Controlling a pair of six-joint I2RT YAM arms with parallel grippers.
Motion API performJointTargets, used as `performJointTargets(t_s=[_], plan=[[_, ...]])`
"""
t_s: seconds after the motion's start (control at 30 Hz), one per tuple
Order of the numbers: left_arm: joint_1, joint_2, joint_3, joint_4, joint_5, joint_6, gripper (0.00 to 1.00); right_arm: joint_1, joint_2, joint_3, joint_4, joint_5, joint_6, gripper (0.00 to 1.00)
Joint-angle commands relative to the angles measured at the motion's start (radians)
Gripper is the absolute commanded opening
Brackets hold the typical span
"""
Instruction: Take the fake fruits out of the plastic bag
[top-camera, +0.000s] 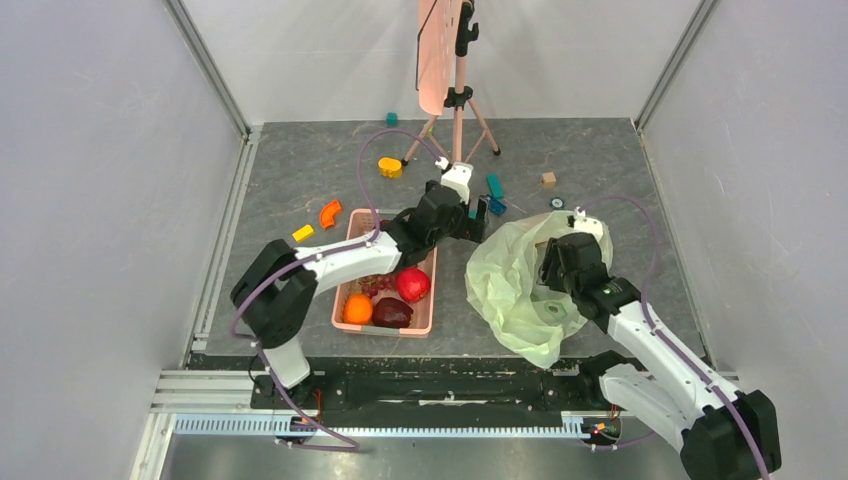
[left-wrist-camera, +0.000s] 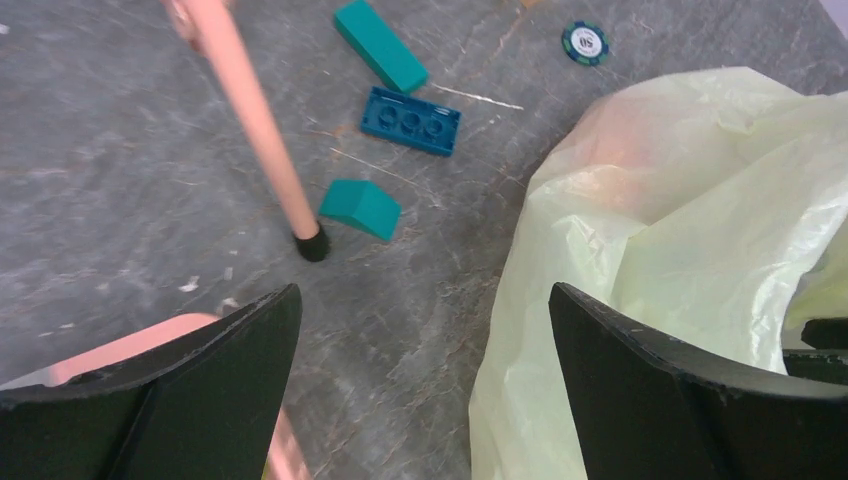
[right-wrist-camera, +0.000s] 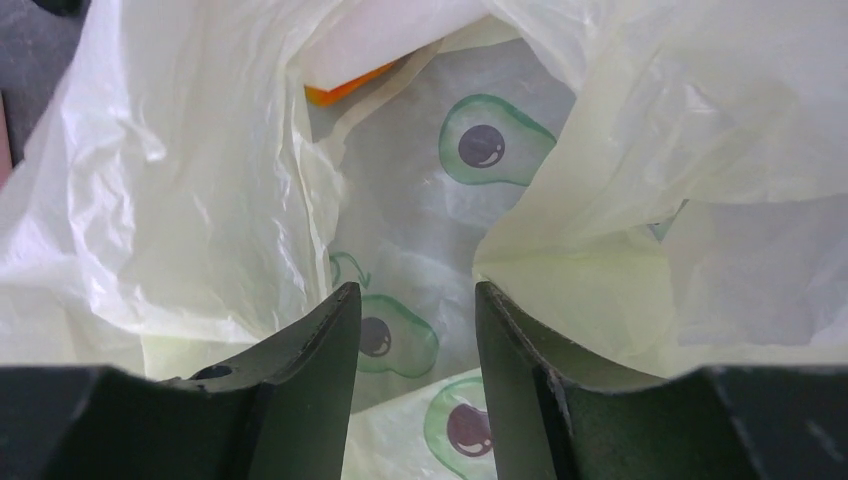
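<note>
The plastic bag (top-camera: 515, 285) lies crumpled, pale green and translucent, to the right of the pink basket (top-camera: 345, 240). An orange fruit (top-camera: 357, 308) and a red apple (top-camera: 413, 284) sit in the basket beside dark maroon fruit. My right gripper (right-wrist-camera: 412, 300) reaches into the bag's mouth, its jaws partly apart, with only avocado-printed film (right-wrist-camera: 495, 145) behind the gap. An orange sliver (right-wrist-camera: 345, 92) shows deep among the folds. My left gripper (left-wrist-camera: 425, 295) hovers wide open over bare table between basket and bag (left-wrist-camera: 690, 220), holding nothing.
A pink tripod (top-camera: 458, 100) stands at the back, and one leg (left-wrist-camera: 255, 110) ends close to the left gripper. Around it lie teal blocks (left-wrist-camera: 360, 208), a blue brick (left-wrist-camera: 411, 120) and a round chip (left-wrist-camera: 585, 43). Yellow (top-camera: 390, 167) and orange (top-camera: 329, 213) blocks sit far left.
</note>
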Motion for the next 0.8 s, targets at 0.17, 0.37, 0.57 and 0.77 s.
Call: performJointTargets(t_s=[0.17, 0.37, 0.57, 0.77], plan=[[-0.033, 0.057, -0.057, 0.176, 0.182, -0.161, 1.00, -0.059, -0.008, 0.001, 0.066, 0.074, 0.070, 0.52], [-0.116, 0.028, -0.153, 0.213, 0.185, -0.204, 1.00, -0.108, 0.030, 0.004, 0.090, 0.060, 0.049, 0.53], [-0.222, -0.008, -0.236, 0.242, 0.173, -0.241, 1.00, -0.176, 0.031, 0.014, 0.102, 0.011, 0.019, 0.54], [-0.314, -0.100, -0.335, 0.284, 0.136, -0.299, 1.00, -0.214, 0.008, 0.009, 0.100, -0.033, 0.006, 0.54]])
